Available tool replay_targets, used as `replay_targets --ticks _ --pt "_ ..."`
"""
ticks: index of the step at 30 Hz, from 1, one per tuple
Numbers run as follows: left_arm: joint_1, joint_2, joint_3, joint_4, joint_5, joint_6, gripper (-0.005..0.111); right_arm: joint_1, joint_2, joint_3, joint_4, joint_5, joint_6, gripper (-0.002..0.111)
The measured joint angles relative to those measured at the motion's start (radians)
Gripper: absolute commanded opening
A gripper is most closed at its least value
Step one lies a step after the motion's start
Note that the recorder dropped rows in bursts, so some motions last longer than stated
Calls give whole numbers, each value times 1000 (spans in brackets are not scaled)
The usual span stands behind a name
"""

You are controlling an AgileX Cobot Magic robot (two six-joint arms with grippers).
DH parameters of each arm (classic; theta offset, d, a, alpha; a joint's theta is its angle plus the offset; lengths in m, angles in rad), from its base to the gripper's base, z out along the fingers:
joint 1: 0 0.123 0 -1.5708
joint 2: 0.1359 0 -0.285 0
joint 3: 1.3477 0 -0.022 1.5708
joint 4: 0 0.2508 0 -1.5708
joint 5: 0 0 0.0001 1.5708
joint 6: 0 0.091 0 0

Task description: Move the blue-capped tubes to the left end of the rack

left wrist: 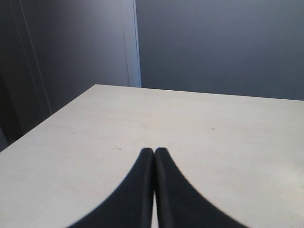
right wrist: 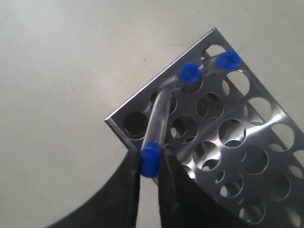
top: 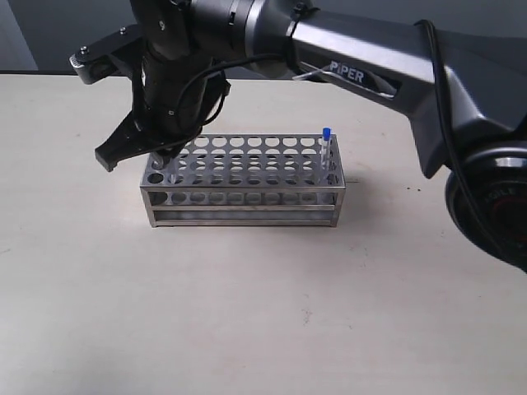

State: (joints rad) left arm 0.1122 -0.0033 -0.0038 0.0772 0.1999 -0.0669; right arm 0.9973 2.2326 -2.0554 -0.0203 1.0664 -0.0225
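Reading the markings first, we are finding the white word PIPER (top: pixel 347 72) printed on the grey casing of the right arm (top: pixel 428 74). Lettering on the black joint housing (top: pixel 494 197) is too small for us to read.

We are recording the rack (top: pixel 239 193) as a long, open-sided box of shiny steel. Its top plate is punched with rows of round holes, and it is standing on a pale, matte table (top: pixel 247 329). The right arm is extending across to the rack's left end.

There the right gripper (right wrist: pixel 150 157) is pinching the bright blue cap of the held tube (right wrist: pixel 159 111) between smooth, black, curved fingers (right wrist: pixel 128 190). This thin, clear tube is leaning, its lower end running down into the top plate near the rack's corner.

We are noting a second tube (right wrist: pixel 190 72) and a third tube (right wrist: pixel 228 59), both blue-capped, sitting in holes just beyond it at the same end. A fourth tube (top: pixel 326 148) is standing upright at the rack's front right corner, well apart from the others.

The left gripper (left wrist: pixel 154 153) is hovering over bare table, its black tapered fingers pressed together.
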Motion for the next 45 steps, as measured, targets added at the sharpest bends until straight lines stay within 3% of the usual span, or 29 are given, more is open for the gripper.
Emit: replay_targets --ticks 32,45 --pt "0 0 0 0 0 0 0 -24 0 0 -48 -36 23 0" --pt "0 0 0 0 0 0 0 -24 -1 0 -61 -129 -11 0"
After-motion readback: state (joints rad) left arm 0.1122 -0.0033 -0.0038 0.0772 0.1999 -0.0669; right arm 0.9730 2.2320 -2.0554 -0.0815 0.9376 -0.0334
